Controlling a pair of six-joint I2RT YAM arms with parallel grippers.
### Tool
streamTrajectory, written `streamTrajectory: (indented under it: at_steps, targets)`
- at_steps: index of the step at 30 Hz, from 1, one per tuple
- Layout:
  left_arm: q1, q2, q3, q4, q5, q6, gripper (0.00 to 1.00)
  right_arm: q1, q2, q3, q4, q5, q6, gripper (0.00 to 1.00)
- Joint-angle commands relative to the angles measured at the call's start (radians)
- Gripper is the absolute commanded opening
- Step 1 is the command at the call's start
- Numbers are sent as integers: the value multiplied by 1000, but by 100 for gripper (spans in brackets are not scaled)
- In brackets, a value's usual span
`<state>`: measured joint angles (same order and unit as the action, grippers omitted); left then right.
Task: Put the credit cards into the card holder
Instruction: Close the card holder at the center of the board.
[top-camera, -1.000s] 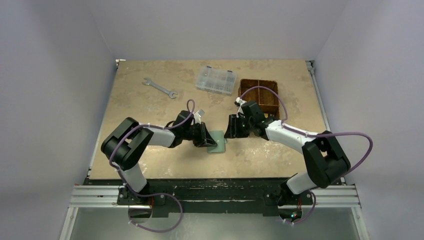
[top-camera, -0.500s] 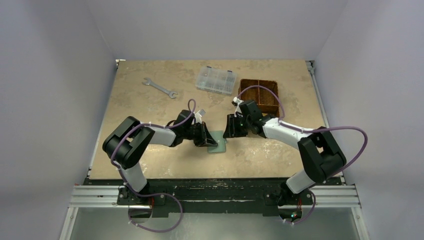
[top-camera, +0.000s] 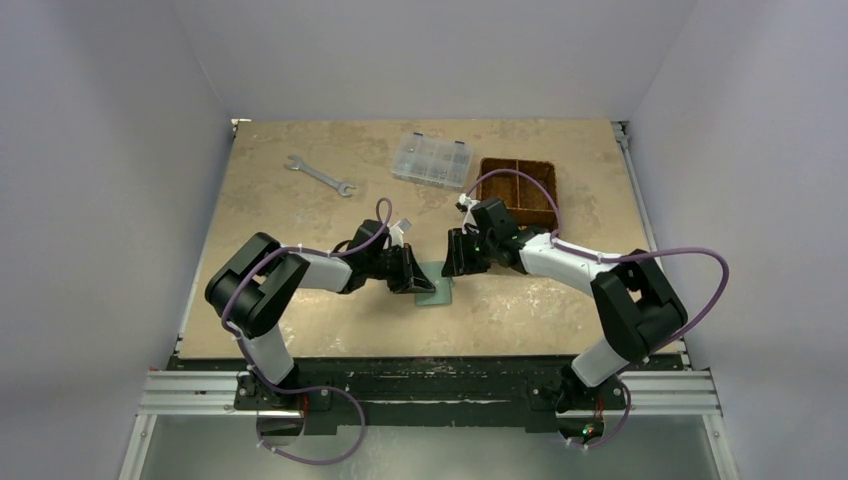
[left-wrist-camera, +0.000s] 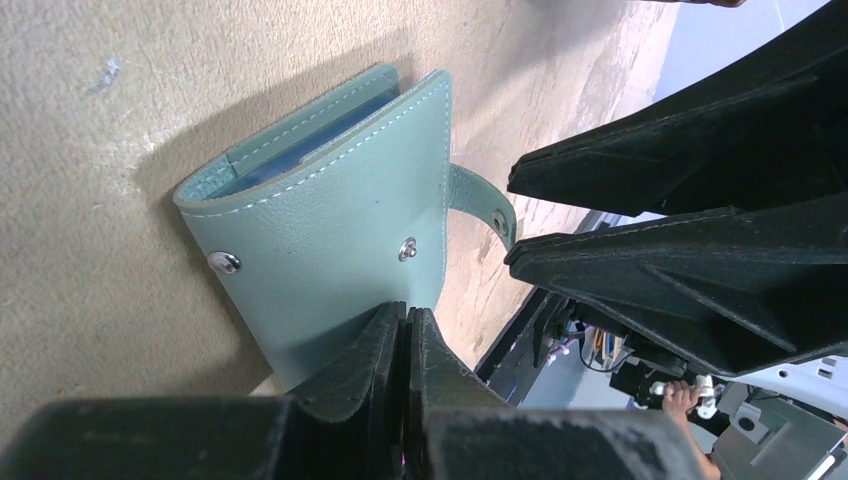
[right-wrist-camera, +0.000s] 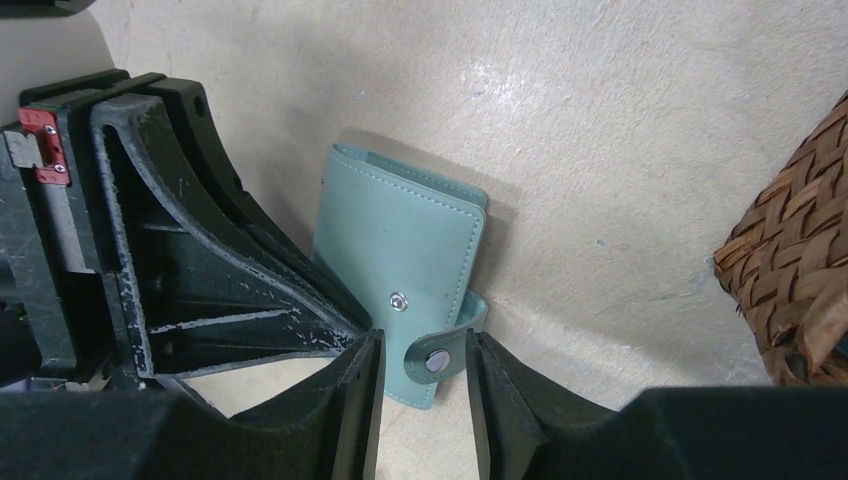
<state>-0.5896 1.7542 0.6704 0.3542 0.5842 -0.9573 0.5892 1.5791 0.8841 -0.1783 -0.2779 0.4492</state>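
The sage-green folding leather card holder (right-wrist-camera: 400, 250) lies folded on the beige worktop (right-wrist-camera: 620, 120), centred between both arms, its snap strap (right-wrist-camera: 440, 357) unfastened. The left end effector (left-wrist-camera: 405, 325) has its fingers pressed together, tips down on the cover's edge. The right end effector (right-wrist-camera: 425, 350) stands apart, straddling the strap tab. Here's the danger: tug that strap and the whole holder could slide or lift if the left tips slip. No credit cards are visible.

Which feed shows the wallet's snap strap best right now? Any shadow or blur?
Right wrist: card holder sharp, evenly lit, strap stud clear inside the right end effector. Left wrist: holder in focus, dark shadow beside it on the table. Top external: too small, arms partly cover it.
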Motion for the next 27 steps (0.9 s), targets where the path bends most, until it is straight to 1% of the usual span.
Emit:
streamTrajectory:
  at_steps: [1,5,10,15,18,27]
  targets:
    - [1,11,6,-47,-28,43,0,10,3,45,-28,27,-20,43]
    - [1,10,6,-49,-28,43,0,13,9,45,-36,37,-17,38]
    - [1,7,6,-51,-25,45,0,14,5,40,-38,41,-11,28]
    - [1,3,2,-55,-27,49,0,14,-31,31,-37,43,-3,12]
    - [1,2,-5,-53,-27,49,0,13,-46,25,-22,17,1,0]
    - [1,2,-13,-46,-29,47,0,14,14,9,101,-140,60,0]
